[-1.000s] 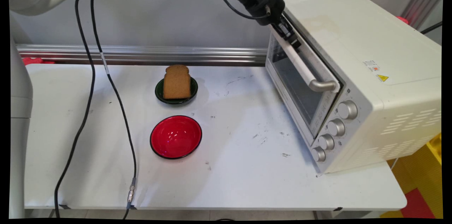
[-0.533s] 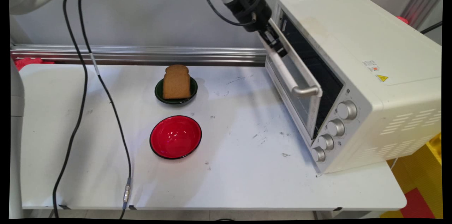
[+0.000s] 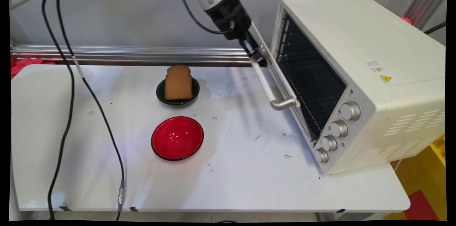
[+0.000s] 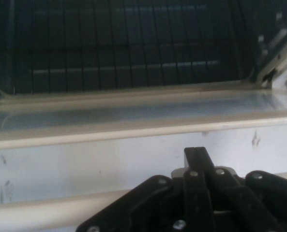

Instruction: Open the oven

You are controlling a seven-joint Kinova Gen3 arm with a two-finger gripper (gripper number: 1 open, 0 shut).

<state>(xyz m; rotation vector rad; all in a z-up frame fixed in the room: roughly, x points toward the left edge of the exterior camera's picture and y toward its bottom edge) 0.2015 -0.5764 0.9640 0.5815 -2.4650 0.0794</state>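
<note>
The gripper (image 3: 253, 51), its jaws shut at the far end of the handle (image 3: 265, 83), has swung the door (image 3: 285, 87) of the toaster oven (image 3: 359, 76) from nearly shut to roughly half open (wire rack now exposed), while toast (image 3: 178, 83) and red bowl (image 3: 177, 138) sit unmoved on the bench (image 3: 249, 169).

The black two-finger gripper (image 3: 252, 48) covers the far end of the white bar handle (image 3: 265, 83) on the cream toaster oven's door; its jaws are shut. In the hand view its linkage (image 4: 201, 203) hides the handle's middle. The dark green dish (image 3: 177, 95) is mostly hidden under the brown bread slice (image 3: 178, 83).
</note>
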